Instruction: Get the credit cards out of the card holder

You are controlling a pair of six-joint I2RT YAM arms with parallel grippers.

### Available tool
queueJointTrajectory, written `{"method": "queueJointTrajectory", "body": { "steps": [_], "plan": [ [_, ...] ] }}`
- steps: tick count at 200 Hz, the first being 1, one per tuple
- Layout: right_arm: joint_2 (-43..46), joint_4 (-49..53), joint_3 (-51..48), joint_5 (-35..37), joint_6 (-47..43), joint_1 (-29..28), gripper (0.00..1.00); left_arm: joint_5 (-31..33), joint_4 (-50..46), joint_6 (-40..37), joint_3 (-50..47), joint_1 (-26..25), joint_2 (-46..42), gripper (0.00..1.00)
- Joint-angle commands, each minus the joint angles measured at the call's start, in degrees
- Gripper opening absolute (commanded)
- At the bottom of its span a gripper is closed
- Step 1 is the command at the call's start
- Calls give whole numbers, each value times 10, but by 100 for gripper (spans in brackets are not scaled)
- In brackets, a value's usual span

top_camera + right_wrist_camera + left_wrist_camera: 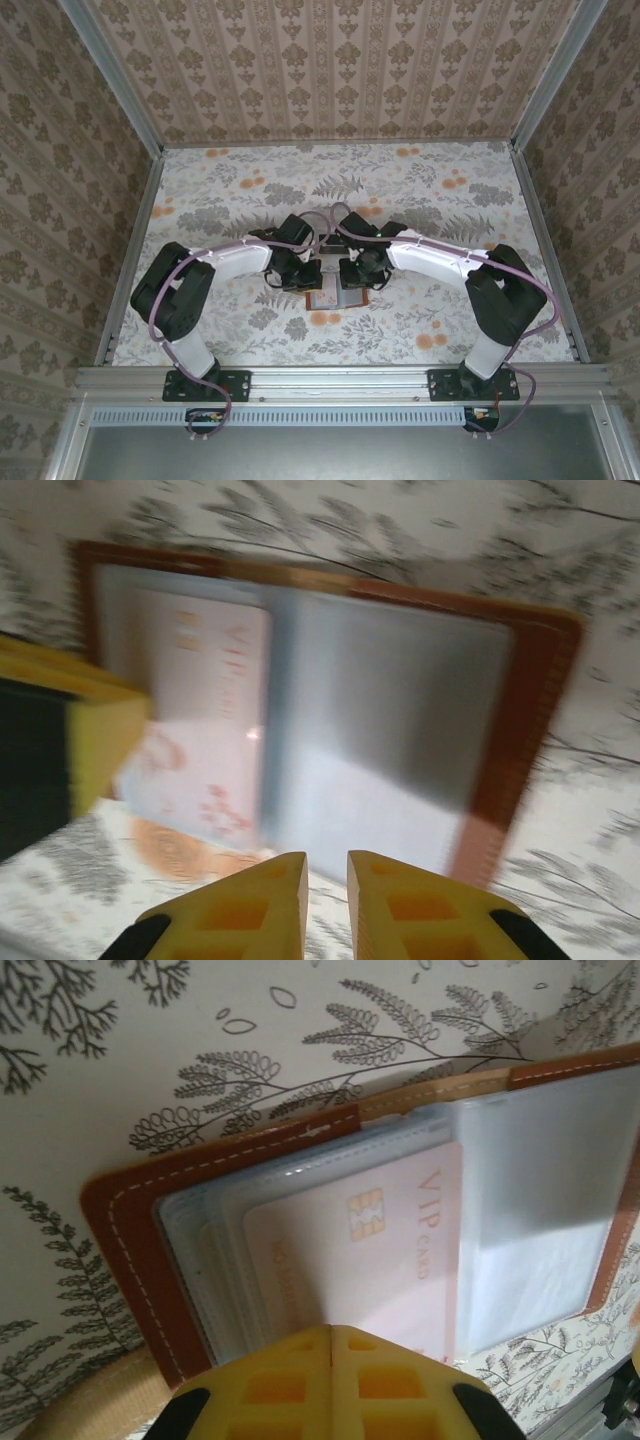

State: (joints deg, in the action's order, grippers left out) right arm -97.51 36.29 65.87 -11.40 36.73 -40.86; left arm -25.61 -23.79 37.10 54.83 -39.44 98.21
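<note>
Both arms bend elbows outward and reach inward, wrists nearly meeting low at the middle. On the white-and-black left arm [235,258] the yellow jaws are pressed together; on the matching right arm [430,255] they stand slightly apart.

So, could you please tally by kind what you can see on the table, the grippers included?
Card holder: 1
Credit card with its face showing, pinkish: 1
Grippers, the left gripper and the right gripper: 2
Dark card-like thing behind the card holder: 1
Total: 5
</note>
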Motion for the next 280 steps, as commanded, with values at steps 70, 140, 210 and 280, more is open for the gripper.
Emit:
{"method": "queueJointTrajectory", "body": {
  "steps": [70, 140, 210, 280],
  "plan": [
    [-68, -106, 3, -103, 41, 20, 19, 7, 8, 1, -22, 2, 4, 6],
    [-94, -125, 1, -112, 42, 22, 23, 5, 7, -1, -24, 6, 5, 6],
    [-104, -110, -2, -88, 36, 22, 30, 13, -3, -6, -28, 9, 0, 6],
    [-83, -79, 4, -59, 22, 22, 32, 34, -28, -17, -17, 11, -1, 6]
  ]
}}
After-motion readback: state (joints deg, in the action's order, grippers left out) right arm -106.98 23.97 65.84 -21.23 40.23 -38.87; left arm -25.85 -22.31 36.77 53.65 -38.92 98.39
